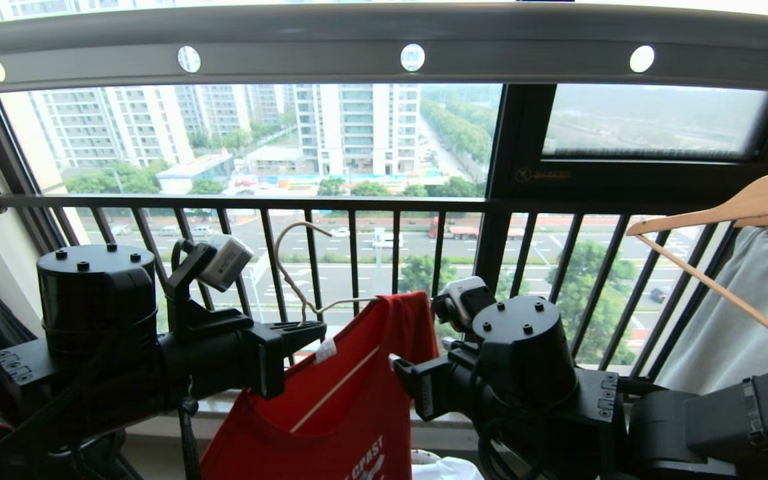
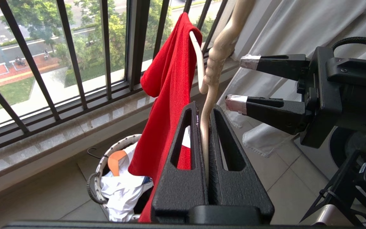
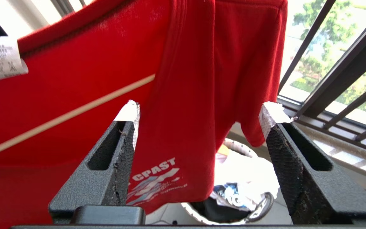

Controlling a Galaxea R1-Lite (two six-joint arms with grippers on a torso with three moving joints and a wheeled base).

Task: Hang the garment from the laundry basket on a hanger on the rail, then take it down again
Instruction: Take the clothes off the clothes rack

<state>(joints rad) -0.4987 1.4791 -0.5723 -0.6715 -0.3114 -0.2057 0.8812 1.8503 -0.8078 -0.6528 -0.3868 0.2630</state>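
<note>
The red garment (image 1: 357, 400) hangs draped on the thin cream hanger (image 1: 291, 280), well below the grey rail (image 1: 384, 40). The hanger's hook points up in front of the window bars and touches no part of the rail. My left gripper (image 1: 321, 330) is shut on the hanger's wire neck (image 2: 216, 57), with the garment (image 2: 167, 79) hanging beside its fingers. My right gripper (image 1: 401, 367) stands open just right of the garment. Its taped fingertips (image 2: 249, 62) are apart from the hanger. The garment (image 3: 176, 79) fills that wrist's view beyond the open gripper (image 3: 202, 109). The laundry basket (image 2: 95, 178) sits on the floor below.
An empty light-wood hanger (image 1: 744, 207) hangs at the right, in front of a pale grey curtain. The black window railing (image 1: 357, 203) runs close behind the garment. White and dark clothes lie in the basket (image 3: 259, 213). A stone sill and tiled floor are below.
</note>
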